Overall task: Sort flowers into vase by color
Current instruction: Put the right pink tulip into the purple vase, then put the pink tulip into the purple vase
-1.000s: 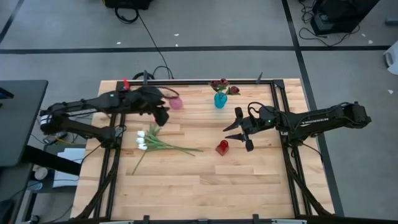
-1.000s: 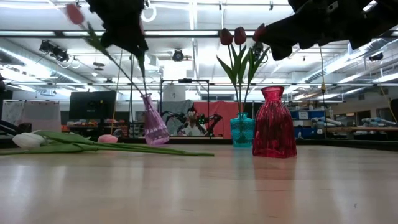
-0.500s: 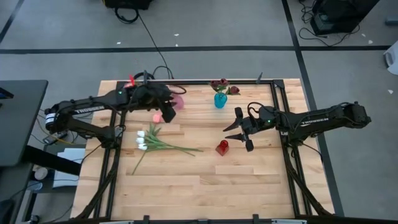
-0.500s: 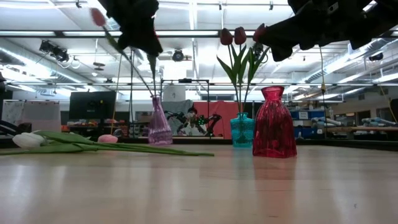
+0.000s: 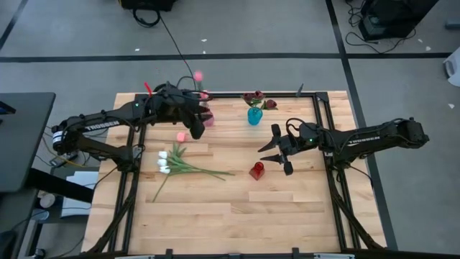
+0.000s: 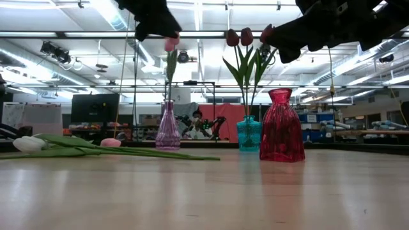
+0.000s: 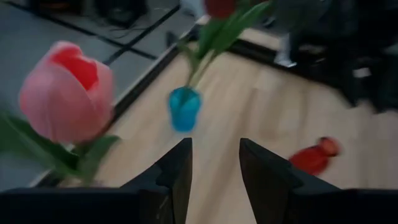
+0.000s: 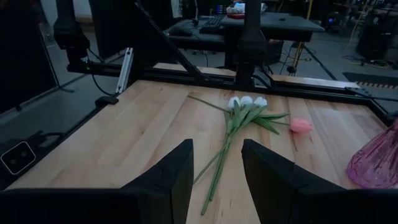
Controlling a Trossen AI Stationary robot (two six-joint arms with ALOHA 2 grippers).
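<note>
A pink tulip (image 6: pixel 170 43) stands nearly upright with its stem in the pink vase (image 5: pixel 206 117) at the table's far side. My left gripper (image 7: pixel 216 168) hovers open high above that vase (image 6: pixel 168 131), nothing between its fingers. The tulip's bud (image 7: pixel 65 93) shows just beside them. I cannot tell whether a finger touches its stem. Dark red tulips (image 5: pixel 255 99) stand in the teal vase (image 5: pixel 254 115). White tulips (image 5: pixel 165 162) and a second pink tulip's bud (image 5: pixel 181 135) lie flat on the table. My right gripper (image 5: pixel 273 155) waits open above the red vase (image 5: pixel 256 170).
The red vase (image 6: pixel 281 126) stands just in front of the teal vase (image 6: pixel 248 133). A black metal frame (image 5: pixel 323 129) runs along the table's edges. Bare wood spreads over the near half of the table (image 5: pixel 230 216).
My left gripper has risen and gone toward the table's right, over the pink vase, tipping as it went. The pink tulip, which slanted far to the left through the gripper, has swung nearly upright. The vase, tilted before, now stands straight. The right arm has kept still.
</note>
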